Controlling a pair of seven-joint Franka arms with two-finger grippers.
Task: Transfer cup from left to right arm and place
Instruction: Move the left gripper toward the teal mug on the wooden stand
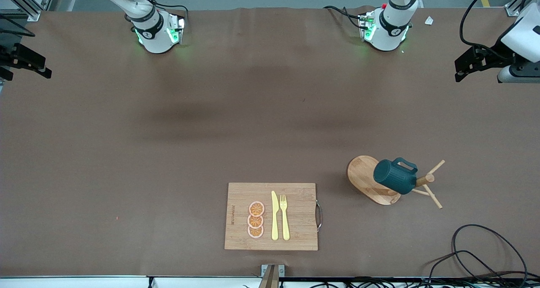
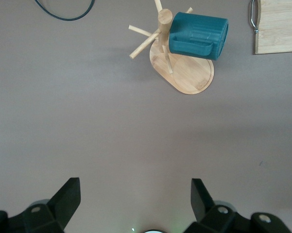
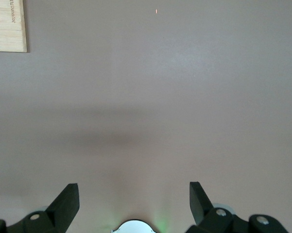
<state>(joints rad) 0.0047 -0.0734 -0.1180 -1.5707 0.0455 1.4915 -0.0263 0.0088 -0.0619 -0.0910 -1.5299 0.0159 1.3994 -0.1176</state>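
Now the cup (image 1: 395,176) hangs on a peg of the wooden rack (image 1: 371,186), lying on its side, its long axis level, bottom pointing away from the post, handle up. My left gripper (image 2: 135,204) and right gripper (image 3: 134,204) wait spread wide over bare table, well apart from this rack.
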